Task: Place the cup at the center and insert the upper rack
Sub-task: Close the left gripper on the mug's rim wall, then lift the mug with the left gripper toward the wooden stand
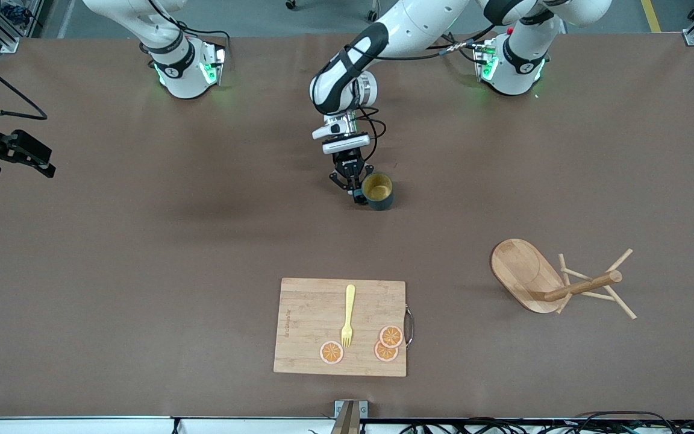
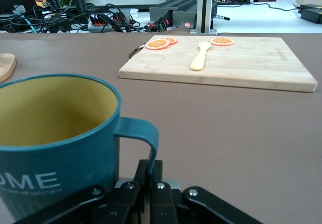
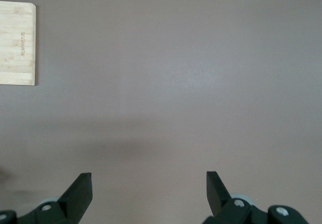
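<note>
Checking progress for you: left gripper (image 1: pixel 356 188) was clamped on the cup (image 1: pixel 379 190) handle at table center, upper rack (image 1: pixel 555 283) lay tipped away from the left arm's end, untouched, and right gripper (image 3: pixel 149 191) waited wide open.

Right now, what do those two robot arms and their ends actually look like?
Both arms are glossy white with black joint bands, green lights glowing at the bases, and black cables. The left end effector is black with a white camera block above it; the right end effector shows two black wedge-shaped fingers.
</note>
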Robot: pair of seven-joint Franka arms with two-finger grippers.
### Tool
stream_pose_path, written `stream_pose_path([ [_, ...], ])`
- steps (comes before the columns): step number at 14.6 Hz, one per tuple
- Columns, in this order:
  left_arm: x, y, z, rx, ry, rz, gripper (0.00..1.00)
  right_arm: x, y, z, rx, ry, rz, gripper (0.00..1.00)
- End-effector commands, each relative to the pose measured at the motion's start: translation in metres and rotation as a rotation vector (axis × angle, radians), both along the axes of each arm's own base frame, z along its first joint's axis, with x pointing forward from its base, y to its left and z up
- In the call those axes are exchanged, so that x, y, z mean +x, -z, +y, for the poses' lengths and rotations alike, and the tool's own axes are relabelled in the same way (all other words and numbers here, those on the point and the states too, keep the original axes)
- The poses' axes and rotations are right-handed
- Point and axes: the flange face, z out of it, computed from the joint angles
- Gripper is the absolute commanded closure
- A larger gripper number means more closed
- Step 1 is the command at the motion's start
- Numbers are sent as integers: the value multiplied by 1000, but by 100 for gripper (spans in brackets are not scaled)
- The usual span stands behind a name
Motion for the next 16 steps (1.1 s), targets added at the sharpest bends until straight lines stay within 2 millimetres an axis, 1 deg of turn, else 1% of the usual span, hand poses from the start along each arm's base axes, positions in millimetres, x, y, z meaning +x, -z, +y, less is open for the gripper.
stream_pose_path([
  [1, 14, -28, -18, -50, -50, 27, 100, -5, -2, 2, -13, -10, -6, 0],
  [2, 22, -43, -24, -70, -81, 68, 100, -5, -3, 4, -13, -13, -9, 0],
  [3, 37, -68, -30, -102, -133, 109, 100, -5, -3, 5, -13, -14, -9, 0],
  [4, 44, -90, -37, -110, -157, 163, 100, -5, -3, 4, -13, -13, -9, 0],
  [5, 54, -116, -42, -106, -178, 225, 100, -5, -3, 4, -13, -13, -8, 0],
  [7, 76, -165, -40, -110, -202, 333, 100, -5, -3, 4, -13, -13, -8, 0],
  [8, 85, -186, -37, -144, -212, 382, 100, -5, -3, 5, -13, -16, -9, 0],
  [10, 107, -226, -24, -263, -256, 460, 100, -5, -3, 12, -13, -28, -11, 0],
  [11, 122, -246, -14, -323, -280, 488, 100, -5, -3, 13, -12, -27, -11, 0],
  [13, 143, -276, 3, -399, -300, 530, 100, -4, -3, 12, -12, -24, -13, 0],
  [14, 158, -290, 17, -452, -336, 558, 100, -5, -3, 10, -12, -21, -11, 0],
  [16, 179, -312, 42, -547, -402, 597, 100, -5, -3, 10, -12, -21, -11, 0],
])
